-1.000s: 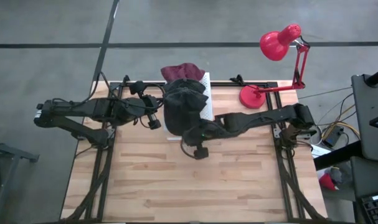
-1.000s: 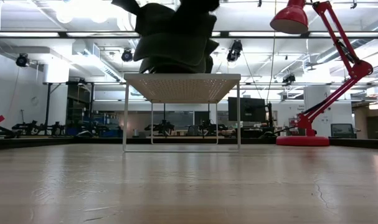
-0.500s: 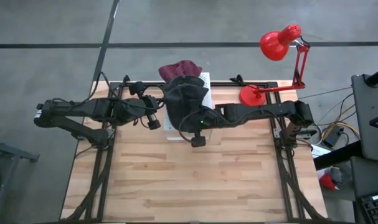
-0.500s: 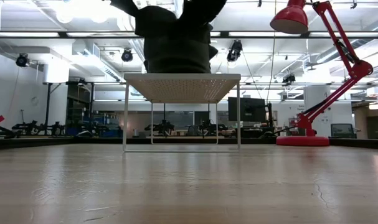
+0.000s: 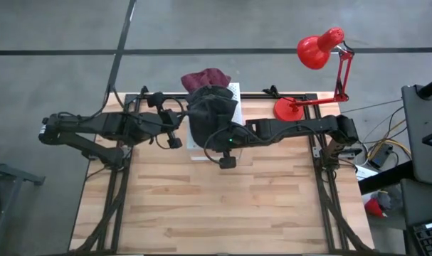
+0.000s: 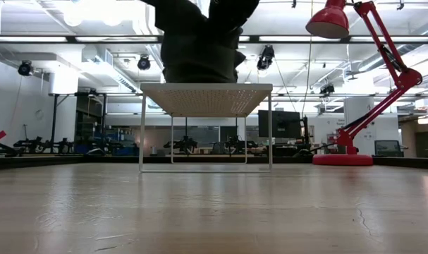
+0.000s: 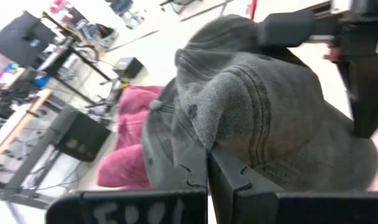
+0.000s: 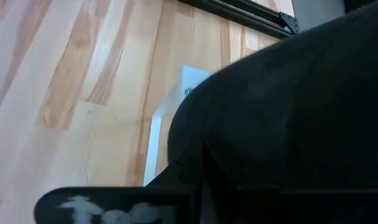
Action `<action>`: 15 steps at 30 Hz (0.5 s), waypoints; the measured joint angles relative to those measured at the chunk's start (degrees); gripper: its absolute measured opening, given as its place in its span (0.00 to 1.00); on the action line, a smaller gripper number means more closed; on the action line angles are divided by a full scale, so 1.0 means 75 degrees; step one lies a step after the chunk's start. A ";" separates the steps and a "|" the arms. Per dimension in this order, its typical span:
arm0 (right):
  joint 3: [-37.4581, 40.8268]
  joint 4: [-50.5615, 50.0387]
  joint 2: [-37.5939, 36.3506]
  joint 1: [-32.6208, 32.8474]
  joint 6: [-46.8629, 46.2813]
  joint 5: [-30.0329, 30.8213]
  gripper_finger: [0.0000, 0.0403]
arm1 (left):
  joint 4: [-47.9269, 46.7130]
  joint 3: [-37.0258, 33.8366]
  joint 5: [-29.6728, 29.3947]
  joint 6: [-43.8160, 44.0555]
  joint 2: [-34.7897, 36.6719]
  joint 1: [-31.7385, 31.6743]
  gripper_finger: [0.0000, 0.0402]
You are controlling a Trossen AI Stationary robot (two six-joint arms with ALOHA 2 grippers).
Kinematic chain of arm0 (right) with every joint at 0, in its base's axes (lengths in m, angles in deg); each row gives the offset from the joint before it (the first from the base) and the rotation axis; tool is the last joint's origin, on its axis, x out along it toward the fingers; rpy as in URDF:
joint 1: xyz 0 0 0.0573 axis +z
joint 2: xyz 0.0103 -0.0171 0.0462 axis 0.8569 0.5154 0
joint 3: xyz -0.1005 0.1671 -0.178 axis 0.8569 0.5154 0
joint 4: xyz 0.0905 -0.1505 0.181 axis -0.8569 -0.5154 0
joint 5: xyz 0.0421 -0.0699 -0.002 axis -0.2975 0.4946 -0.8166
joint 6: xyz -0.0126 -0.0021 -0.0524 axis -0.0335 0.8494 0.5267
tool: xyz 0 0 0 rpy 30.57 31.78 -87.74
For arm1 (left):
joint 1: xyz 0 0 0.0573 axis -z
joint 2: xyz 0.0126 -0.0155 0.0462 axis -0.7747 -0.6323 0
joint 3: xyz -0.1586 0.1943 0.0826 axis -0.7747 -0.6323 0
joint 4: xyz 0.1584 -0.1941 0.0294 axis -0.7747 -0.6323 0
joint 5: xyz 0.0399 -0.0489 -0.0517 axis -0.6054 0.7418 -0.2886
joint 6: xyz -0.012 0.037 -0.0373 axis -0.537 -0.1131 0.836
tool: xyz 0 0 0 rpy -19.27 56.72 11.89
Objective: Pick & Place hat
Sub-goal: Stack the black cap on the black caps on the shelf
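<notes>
wooden tabletop (image 5: pixel 223 206) with a white perforated stand (image 6: pixel 206 99) at its far edge serves as the landmark; a red desk lamp (image 5: pixel 317 51) stands to the right of the stand. compared with a second ago, my right arm has swung from a bent pose in front of the stand to a straighter reach over it, and the dark grey hat (image 5: pixel 212 114) has shifted back until it sits squarely above the stand's top. my right gripper (image 8: pixel 201 180) is pressed together, pinching the hat's fabric. my left gripper (image 7: pixel 208 174) is likewise pressed together on the hat's edge, on the stand's left side. a maroon hat (image 5: pixel 205 77) is up at the stand's far end, partly beneath the grey one.
</notes>
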 joint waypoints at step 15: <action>0.0007 -0.0103 0.0000 0.0000 -0.0004 -0.0104 0.02 | -0.0397 -0.0098 -0.0090 0.0601 -0.0189 -0.0006 0.10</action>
